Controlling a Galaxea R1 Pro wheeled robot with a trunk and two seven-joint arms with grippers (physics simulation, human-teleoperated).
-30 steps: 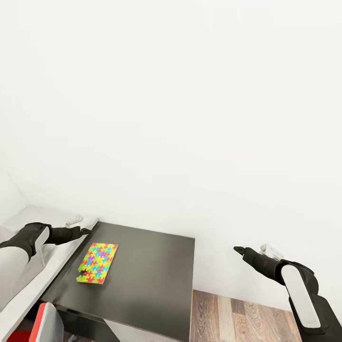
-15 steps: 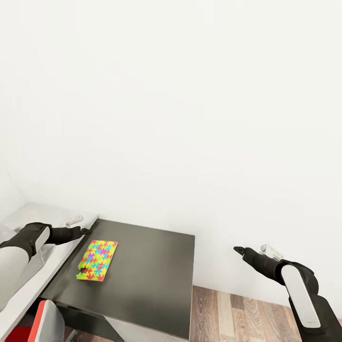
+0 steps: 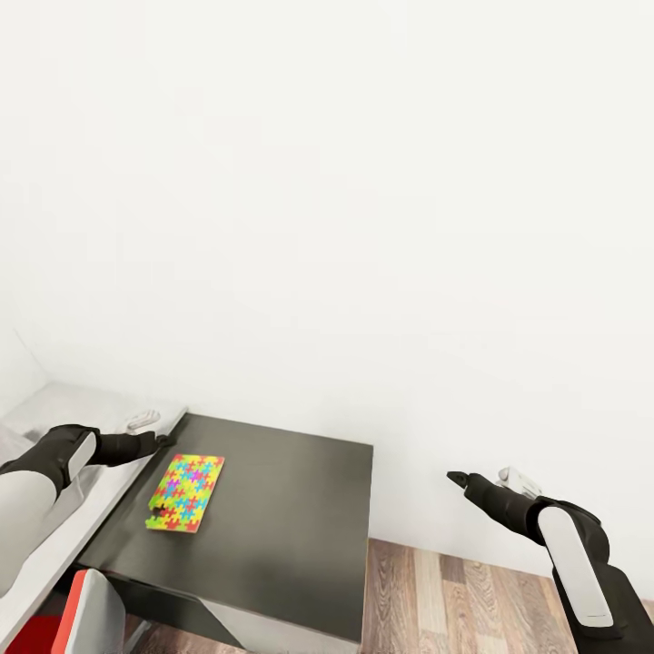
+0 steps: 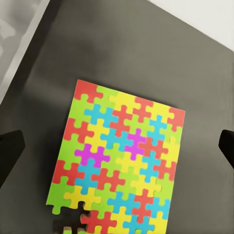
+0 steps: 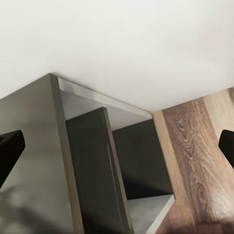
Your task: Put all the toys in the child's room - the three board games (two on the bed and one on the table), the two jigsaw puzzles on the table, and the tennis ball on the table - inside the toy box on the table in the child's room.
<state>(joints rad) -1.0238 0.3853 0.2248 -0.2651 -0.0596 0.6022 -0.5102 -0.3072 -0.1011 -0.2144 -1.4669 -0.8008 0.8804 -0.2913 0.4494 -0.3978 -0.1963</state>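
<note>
A jigsaw puzzle [image 3: 186, 492] lies flat on the lower corner section of the desk [image 3: 291, 527], toward that section's left side. The raised desk top [image 3: 54, 536] adjoins it on the left. The wall [image 3: 363, 227] stands behind both. A chair [image 3: 77, 618] sits before the desk at near left. To the right of the desk lies the plank floor [image 3: 454, 599].

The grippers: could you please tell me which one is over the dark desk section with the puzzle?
The left gripper, at that dark desk section beside the puzzle. The right gripper hangs beyond the desk's edge, above the wood floor.
</note>
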